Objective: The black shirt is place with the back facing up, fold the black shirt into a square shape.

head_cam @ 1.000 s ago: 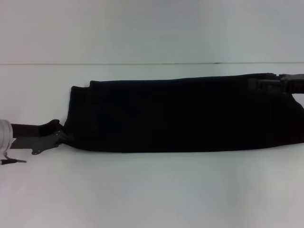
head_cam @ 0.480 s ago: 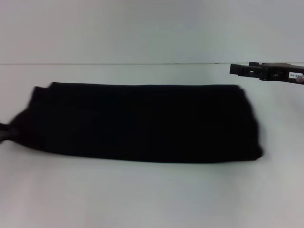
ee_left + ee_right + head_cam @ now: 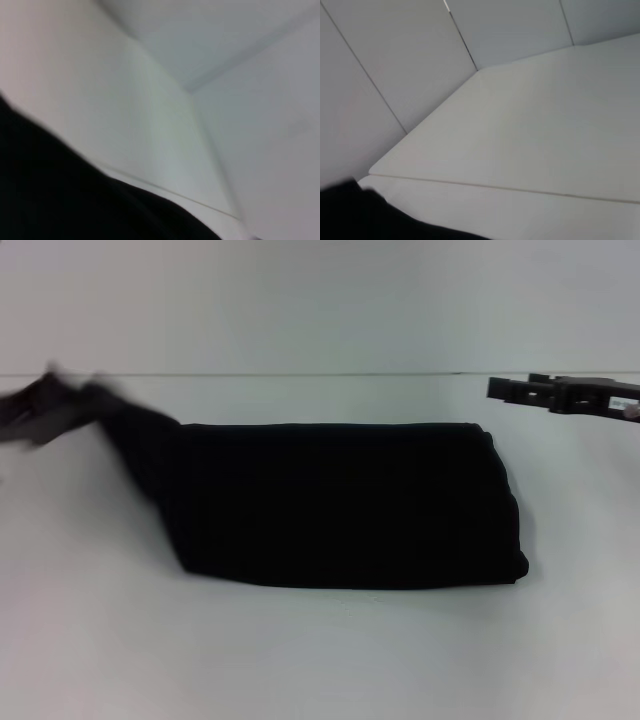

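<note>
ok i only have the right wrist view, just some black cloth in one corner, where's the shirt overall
Observer: In the head view the black shirt lies as a long folded band across the white table.
Operator: is my right gripper on it
Observer: No. The right gripper hangs apart from the shirt, beyond its far right corner.
Operator: and the left one
Observer: The left gripper is up at the robot's far left, and the shirt's left end rises off the table toward it. Motion blur hides the grip itself.
</note>
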Tool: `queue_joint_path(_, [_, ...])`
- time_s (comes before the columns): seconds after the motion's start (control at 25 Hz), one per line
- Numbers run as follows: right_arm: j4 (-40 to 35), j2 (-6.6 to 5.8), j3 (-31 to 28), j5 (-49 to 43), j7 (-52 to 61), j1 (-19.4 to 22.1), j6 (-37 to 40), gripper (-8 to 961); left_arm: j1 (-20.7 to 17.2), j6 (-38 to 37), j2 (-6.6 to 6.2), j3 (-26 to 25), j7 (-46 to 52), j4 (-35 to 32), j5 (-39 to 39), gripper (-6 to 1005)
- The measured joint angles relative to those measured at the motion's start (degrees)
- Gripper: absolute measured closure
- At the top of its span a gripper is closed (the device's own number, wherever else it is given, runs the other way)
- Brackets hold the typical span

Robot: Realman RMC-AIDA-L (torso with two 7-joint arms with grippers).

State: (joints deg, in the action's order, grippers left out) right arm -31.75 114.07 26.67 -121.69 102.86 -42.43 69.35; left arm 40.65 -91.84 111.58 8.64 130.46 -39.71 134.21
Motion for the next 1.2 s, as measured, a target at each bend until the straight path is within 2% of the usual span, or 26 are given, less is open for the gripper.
queue_joint_path(0.12, [-0.12, -0.61, -0.07, 1.70, -0.85, 1.26, 0.43, 60, 5.74, 0.75, 1.19, 6.05, -1.54, 5.30, -5.32, 884])
queue_joint_path(0.2, [-0.58, -1.05, -0.11, 2.77, -1.21, 2.40, 1.01, 61, 10.21, 3.95, 2.96, 9.40, -3.23, 8.54, -7.26, 876])
queue_joint_path(0.24, [-0.89, -1.31, -0.11, 3.27, -1.32, 3.03, 1.45, 61, 12.26, 5.78, 4.09, 10.73, -4.12, 9.72, -7.49, 872])
queue_joint_path(0.32, [-1.85, -1.93, -0.11, 3.99, -1.51, 4.49, 2.58, 62, 16.43, 11.66, 7.91, 12.90, -6.10, 12.22, -7.88, 864])
queue_joint_path(0.4, [-2.63, -2.52, -0.10, 4.29, -1.62, 5.69, 3.32, 62, 18.33, 18.09, 11.28, 13.91, -8.02, 14.88, -8.42, 856])
queue_joint_path(0.44, [-2.98, -2.89, -0.09, 4.41, -1.75, 6.17, 3.39, 62, 18.78, 20.92, 12.29, 14.14, -9.09, 16.26, -8.99, 852])
queue_joint_path(0.48, [-3.17, -3.20, -0.03, 4.54, -1.97, 6.56, 3.70, 63, 19.33, 25.84, 12.84, 13.74, -12.08, 20.50, -11.56, 848])
queue_joint_path(0.56, [-3.27, -3.97, 0.02, 4.60, -2.36, 7.18, 4.11, 63, 19.59, 34.87, 12.90, 11.09, -20.56, 30.87, -18.81, 840])
queue_joint_path(0.64, [-3.28, -4.56, 0.14, 4.55, -2.40, 7.57, 4.28, 64, 18.05, 40.97, 13.02, 5.13, -33.29, 41.43, -25.58, 832])
queue_joint_path(0.76, [-3.46, -4.93, 0.45, 4.39, -2.41, 7.65, 4.32, 65, 13.26, 42.49, 13.09, -5.18, -51.05, 50.58, -27.80, 820])
queue_joint_path(0.8, [-3.46, -5.01, 0.47, 4.37, -2.41, 7.66, 4.32, 65, 11.57, 40.12, 13.09, -7.99, -56.13, 52.75, -27.38, 816])
queue_joint_path(0.92, [-3.37, -5.13, 0.51, 3.95, -1.91, 7.74, 4.20, 66, 9.43, 35.72, 13.12, -9.93, -61.78, 54.55, -26.04, 749])
queue_joint_path(0.96, [-3.35, -5.13, 0.54, 3.62, -1.51, 7.76, 4.26, 66, 7.86, 29.19, 13.07, -10.10, -63.08, 54.65, -22.95, 717])
queue_joint_path(1.08, [-3.32, -5.14, 0.61, 1.83, 1.09, 7.50, 4.31, 67, 7.07, 22.58, 12.60, -10.04, -61.89, 53.36, -19.74, 622])
queue_joint_path(1.2, [-3.23, -5.17, 1.16, -0.45, 5.82, 6.29, 4.82, 68, 6.31, 16.90, 12.43, -9.77, -56.96, 47.63, -16.20, 548])
